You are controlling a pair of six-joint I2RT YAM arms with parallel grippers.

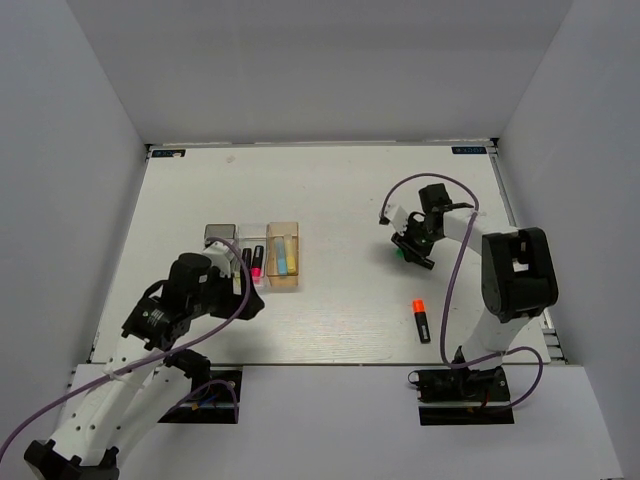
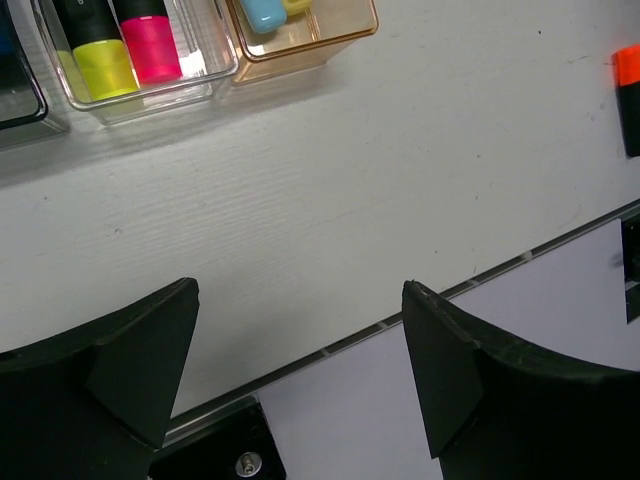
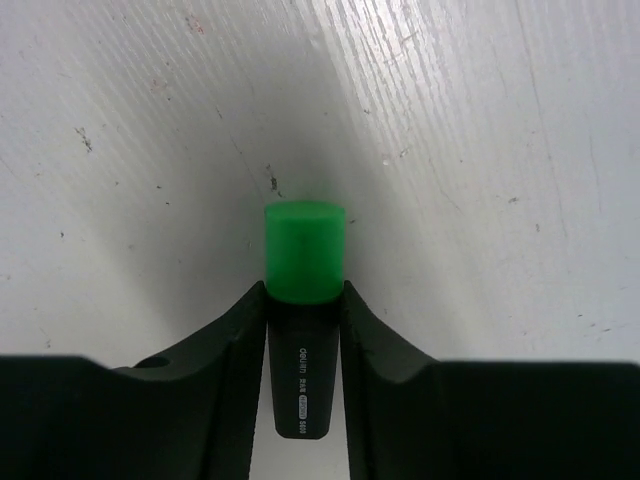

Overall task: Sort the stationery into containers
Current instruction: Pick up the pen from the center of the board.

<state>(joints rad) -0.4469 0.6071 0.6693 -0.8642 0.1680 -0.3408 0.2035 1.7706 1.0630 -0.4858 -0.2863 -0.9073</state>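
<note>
My right gripper (image 3: 305, 292) is shut on a green highlighter (image 3: 305, 262); both fingers press its black body and the green end sticks out ahead, low over the table. From above, this gripper (image 1: 411, 250) is at the right middle of the table. An orange highlighter (image 1: 421, 320) lies loose near the front edge. My left gripper (image 2: 300, 310) hangs open and empty in front of the containers. The clear tray (image 2: 200, 88) holds a yellow highlighter (image 2: 100, 62) and a pink highlighter (image 2: 152, 45). The tan tray (image 2: 330, 40) holds a light-blue marker (image 2: 262, 12). The dark grey tray (image 1: 219, 236) stands leftmost.
The table's front edge, a metal strip (image 2: 360, 333), runs just under my left fingers. White walls close in the table on the left, back and right. My right arm's purple cable (image 1: 452, 262) loops above the table beside the orange highlighter.
</note>
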